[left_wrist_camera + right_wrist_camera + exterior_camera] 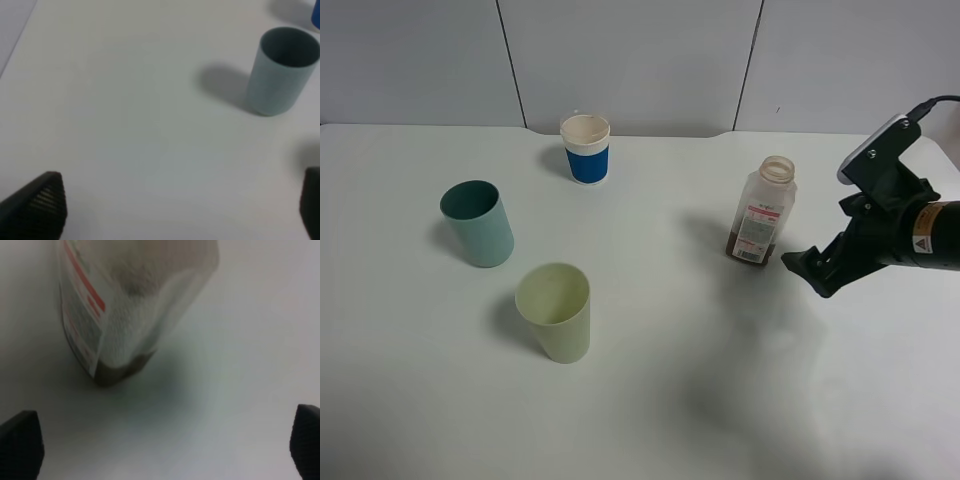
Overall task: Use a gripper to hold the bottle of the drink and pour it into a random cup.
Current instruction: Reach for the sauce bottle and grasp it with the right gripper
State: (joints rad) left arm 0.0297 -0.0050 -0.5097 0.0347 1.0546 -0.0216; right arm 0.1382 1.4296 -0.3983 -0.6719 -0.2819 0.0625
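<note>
Translucent plastic, thin-walled and squarish, the bottle [761, 212] stands upright on the white counter [720, 400], toward the right edge and closer to the far edge than the near one. It has no cap, and only a shallow layer of brown drink sits at its base.

It probably weighs very little, so a sideways nudge could slide or topple it. The walls look soft enough to dent under a hard squeeze, and the smooth plastic and glossy white-and-red label may be slippery. With the neck open, any early tilt risks a spill, though the low level leaves some margin.

The best hold seems to be across two opposite flat sides, about mid-body on the label, below the shoulder. The neck then stays free for pouring. Pressure should be firm but gentle.

The right gripper [807, 272] sits low just beside the bottle on its right-edge side, not touching it. Its jaws stand wide with nothing between them. In the right wrist view the bottle [120, 315] lies ahead of the fingertips.

The left gripper [177, 210] also has wide, empty jaws, near a teal cup [280, 70].

The pale yellow-green cup [556, 312] stands upright left of the middle, well apart from the bottle, and is likely light enough to tip if bumped.
</note>
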